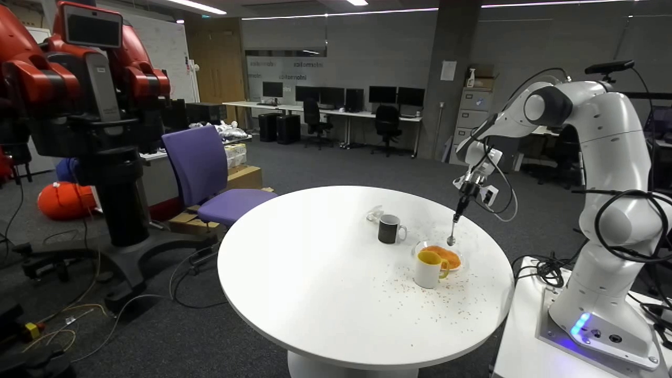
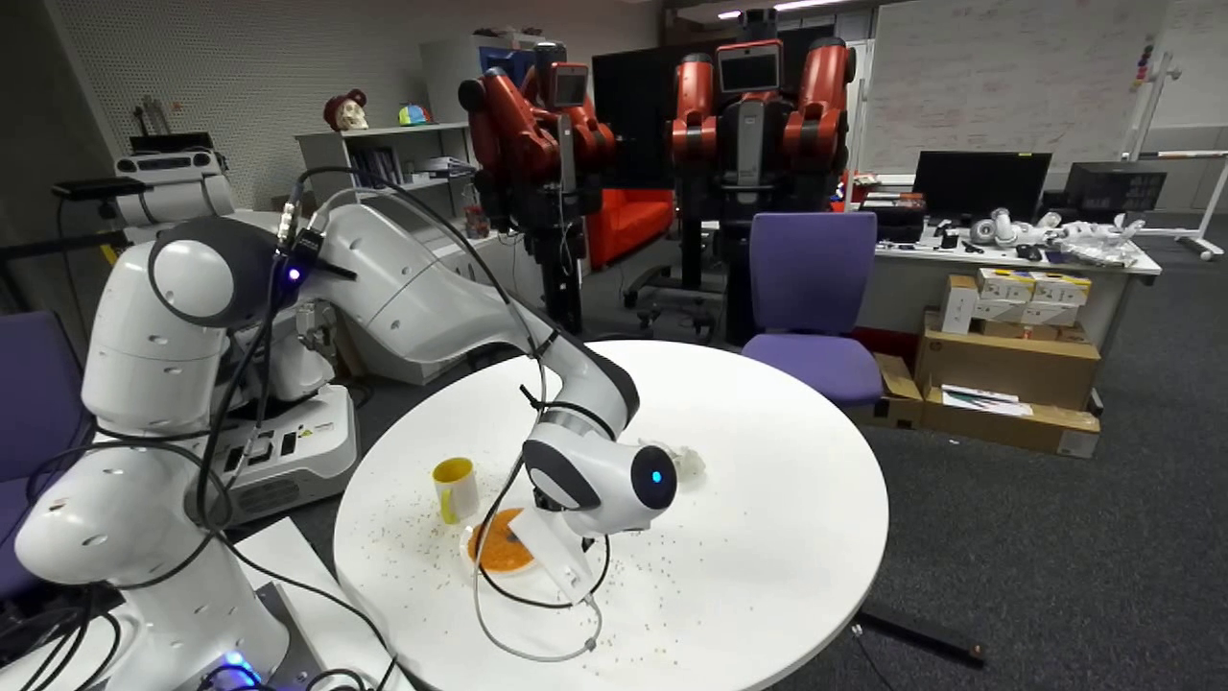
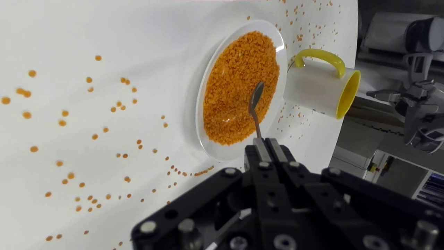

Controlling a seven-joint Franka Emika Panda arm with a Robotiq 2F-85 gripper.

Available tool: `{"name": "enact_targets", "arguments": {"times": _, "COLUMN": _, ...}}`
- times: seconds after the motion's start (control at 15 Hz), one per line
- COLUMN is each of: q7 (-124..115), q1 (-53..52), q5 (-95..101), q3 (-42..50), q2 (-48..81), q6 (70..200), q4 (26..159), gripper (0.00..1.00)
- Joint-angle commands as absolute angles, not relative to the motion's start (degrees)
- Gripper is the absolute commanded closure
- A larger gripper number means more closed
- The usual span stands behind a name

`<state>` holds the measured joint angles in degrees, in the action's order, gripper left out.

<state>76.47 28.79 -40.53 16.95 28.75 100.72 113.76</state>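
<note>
Gripper (image 3: 267, 140) pinches spoon (image 3: 256, 98) tightly — tip down.
Long axis steep, pointing toward plate (image 3: 223, 153) of orange grains (image 3: 239, 66) — hanging clear of them.

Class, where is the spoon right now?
In the wrist view, just right of centre: gripped in the pincer, the spoon shows against the orange grains on the plate.

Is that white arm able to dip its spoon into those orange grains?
Probably yes: the spoon in the shut jaws seems to hang above the grains, nothing visible between; the white mug stands aside.
</note>
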Motion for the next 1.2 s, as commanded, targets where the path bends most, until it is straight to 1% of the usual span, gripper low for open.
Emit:
{"name": "enact_targets", "arguments": {"times": 0.0, "q7": 77.43, "q1": 30.36, "q5": -41.02, "q3": 15.63, "q2": 30.39, "q6": 100.78, "q4": 111.90, "gripper": 0.99}}
{"name": "enact_targets", "arguments": {"times": 0.67, "q7": 79.27, "q1": 32.41, "q5": -46.06, "q3": 12.63, "q2": 36.16, "q6": 99.93, "q4": 108.05, "gripper": 0.99}}
{"name": "enact_targets", "arguments": {"times": 1.13, "q7": 81.64, "q1": 33.88, "q5": -49.77, "q3": 10.94, "q2": 40.70, "q6": 96.04, "q4": 104.92, "gripper": 0.99}}
